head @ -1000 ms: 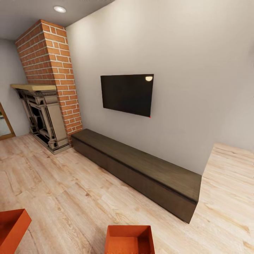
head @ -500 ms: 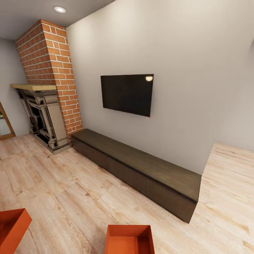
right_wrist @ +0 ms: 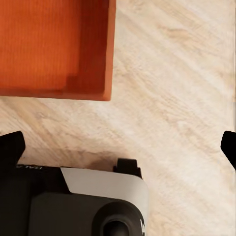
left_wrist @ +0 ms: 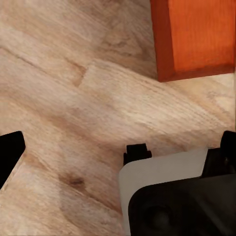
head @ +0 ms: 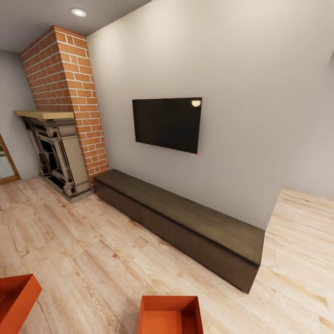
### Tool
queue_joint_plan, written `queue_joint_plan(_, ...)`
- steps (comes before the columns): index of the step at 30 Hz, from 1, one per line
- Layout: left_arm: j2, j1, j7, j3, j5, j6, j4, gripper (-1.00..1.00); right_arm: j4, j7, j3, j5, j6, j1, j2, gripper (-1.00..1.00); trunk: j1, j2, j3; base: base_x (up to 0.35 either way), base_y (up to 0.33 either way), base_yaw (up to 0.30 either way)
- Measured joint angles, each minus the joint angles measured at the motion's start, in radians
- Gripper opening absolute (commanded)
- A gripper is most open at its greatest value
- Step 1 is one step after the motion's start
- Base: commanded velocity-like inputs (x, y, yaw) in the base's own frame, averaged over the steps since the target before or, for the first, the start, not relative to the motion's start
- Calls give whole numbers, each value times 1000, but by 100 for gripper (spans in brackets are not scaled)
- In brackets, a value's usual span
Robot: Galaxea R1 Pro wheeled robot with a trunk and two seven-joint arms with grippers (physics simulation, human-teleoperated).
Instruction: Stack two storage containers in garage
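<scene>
On wood floor [head: 93,250], two orange tubs [head: 170,315] [head: 16,297] apart, cabinet [head: 185,222] beyond, both tools [left_wrist: 118,147] [right_wrist: 123,147] spread wide, empty.

You have a light wood-plank floor [head: 83,241] under you, smooth with brown grain lines. The two orange-red tubs near you, one on the left [head: 16,297] and one in the middle [head: 170,315], look like matt plastic with fine ribs inside. Far off, the chimney [head: 69,93] is rough red brick, the TV [head: 168,124] is shiny black, and the low cabinet [head: 185,222] is dark matt wood.
</scene>
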Motion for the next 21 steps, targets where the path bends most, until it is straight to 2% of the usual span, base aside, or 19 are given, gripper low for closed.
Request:
queue_joint_plan(5, 2, 0, -1, 2, -1, 4, -136, 100, -140, 0, 1, 0, 42, 0, 1, 100, 0, 0, 0, 0, 0, 0)
queue_joint_plan(11, 4, 0, 0, 3, -1, 4, -207, 100, -211, -1, 2, -1, 65, 0, 2, 100, 0, 0, 0, 0, 0, 0)
queue_joint_plan(12, 5, 0, 1, 3, 0, 4, -248, 100, -247, -2, 2, -1, 71, -1, 3, 100, 0, 0, 0, 0, 0, 0)
queue_joint_plan(16, 5, 0, 4, 3, 2, 3, -320, 100, -282, -3, 2, -1, 71, -11, 7, 100, 0, 0, 0, 0, 0, 0)
queue_joint_plan(17, 5, 0, 7, 1, 5, 2, -401, 100, -337, -5, 2, -2, 72, -48, 18, 100, 0, 0, 0, 0, 0, 0)
queue_joint_plan(20, 2, 0, 9, 1, 5, 1, -431, 100, -336, -24, 2, -1, 74, -112, 45, 100, 0, 0, 0, 0, 0, 0)
queue_joint_plan(21, 0, 0, 10, 1, 10, 2, -436, 100, -250, -102, 2, -1, 73, -184, 72, 100, 0, 0, 0, 0, 0, 0)
